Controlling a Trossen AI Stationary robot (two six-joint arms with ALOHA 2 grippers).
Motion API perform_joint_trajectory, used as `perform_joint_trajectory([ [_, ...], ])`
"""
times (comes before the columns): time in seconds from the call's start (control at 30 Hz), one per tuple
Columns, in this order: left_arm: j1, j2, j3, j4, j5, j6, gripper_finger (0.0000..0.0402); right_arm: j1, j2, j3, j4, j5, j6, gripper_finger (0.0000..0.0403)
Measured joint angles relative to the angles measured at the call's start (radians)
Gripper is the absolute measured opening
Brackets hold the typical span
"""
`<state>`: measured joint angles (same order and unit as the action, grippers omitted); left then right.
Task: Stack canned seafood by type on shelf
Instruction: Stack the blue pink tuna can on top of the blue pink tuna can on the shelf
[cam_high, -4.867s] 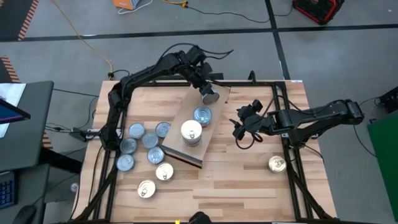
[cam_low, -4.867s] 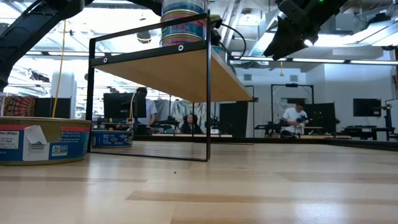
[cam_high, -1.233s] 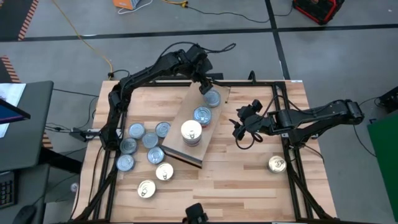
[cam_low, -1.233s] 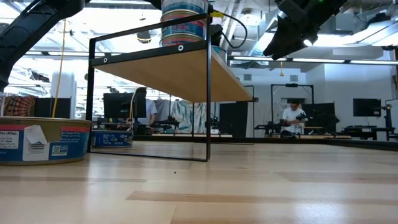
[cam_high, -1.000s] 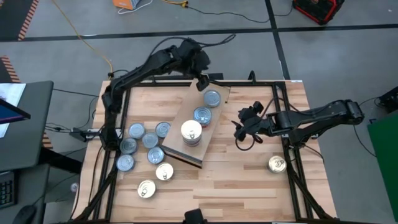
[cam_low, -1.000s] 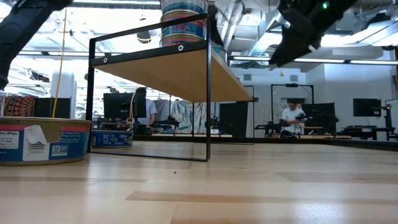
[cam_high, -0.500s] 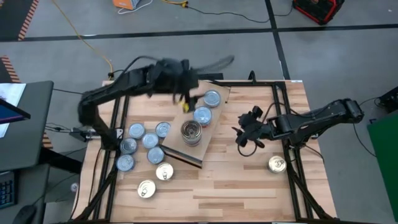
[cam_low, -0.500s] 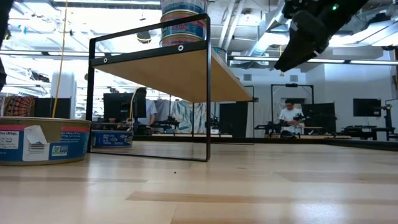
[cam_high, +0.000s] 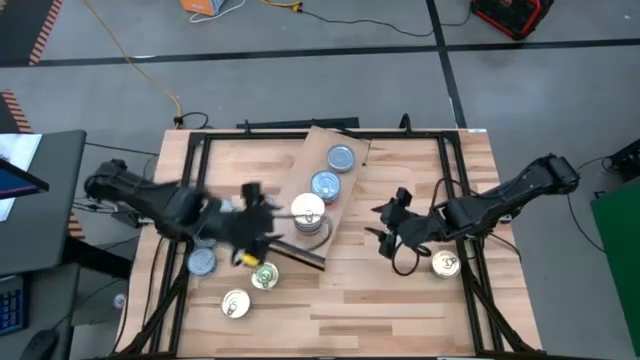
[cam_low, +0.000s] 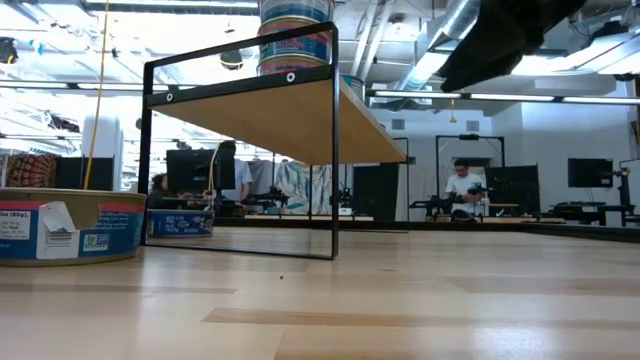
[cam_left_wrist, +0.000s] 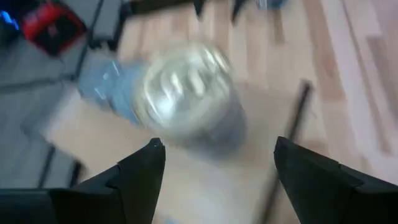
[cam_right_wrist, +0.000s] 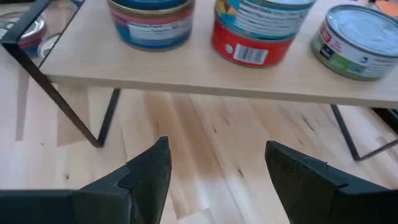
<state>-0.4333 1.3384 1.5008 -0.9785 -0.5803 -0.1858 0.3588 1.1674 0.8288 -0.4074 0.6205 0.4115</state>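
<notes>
Light-wood shelf (cam_high: 300, 172) now carries a third tin (cam_high: 341, 158) at its far end, freshly left there by the left arm, so one more can is placed; that arm has swung back, its empty left gripper (cam_high: 262, 222) spread above the loose tins (cam_high: 264, 276) beside the shelf's near corner, while the right gripper (cam_high: 385, 228) hovers open just right of the shelf

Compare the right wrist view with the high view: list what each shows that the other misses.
Right wrist only: the printed side labels of the cans and the dark legs under the shelf.
High only: more loose cans on the table, a lone can beside the right arm, and the left pincer above them.
Both: three can groups on the shelf.
</notes>
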Motion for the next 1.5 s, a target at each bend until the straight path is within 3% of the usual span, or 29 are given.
perform_joint_trajectory([
  [0.1, -0.13, -0.033, -0.047, -0.096, 0.001, -0.211, 0.029, -0.019, 0.015, 0.0, 0.003, 0.004, 0.006, 0.0285],
  [0.23, -0.282, -0.036, -0.105, -0.162, 0.081, -0.474, 0.029, -0.049, 0.018, 0.0, 0.021, 0.004, 0.037, 0.0285],
  [0.5, -0.478, 0.044, -0.296, -0.005, 0.157, -0.789, 0.029, -0.045, 0.026, 0.0, 0.083, -0.074, 0.2, 0.0285],
  [0.67, -0.498, 0.171, -0.342, 0.003, 0.157, -0.866, 0.029, 0.004, 0.033, 0.0, 0.136, -0.074, 0.235, 0.0285],
  [0.8, -0.482, 0.285, -0.342, 0.007, 0.168, -0.772, 0.029, 0.035, 0.032, 0.0, 0.182, -0.074, 0.235, 0.0285],
  [1.07, -0.416, 0.427, -0.336, 0.025, 0.313, -0.674, 0.029, 0.047, 0.032, 0.0, 0.185, -0.073, 0.205, 0.0285],
  [1.23, -0.413, 0.443, -0.337, 0.203, 0.151, -0.559, 0.029, 0.045, 0.032, 0.0, 0.185, -0.072, 0.201, 0.0285],
  [1.5, -0.383, 0.447, -0.348, 0.512, -0.266, -0.296, 0.029, 0.045, 0.032, 0.0, 0.193, -0.072, 0.2, 0.0285],
])
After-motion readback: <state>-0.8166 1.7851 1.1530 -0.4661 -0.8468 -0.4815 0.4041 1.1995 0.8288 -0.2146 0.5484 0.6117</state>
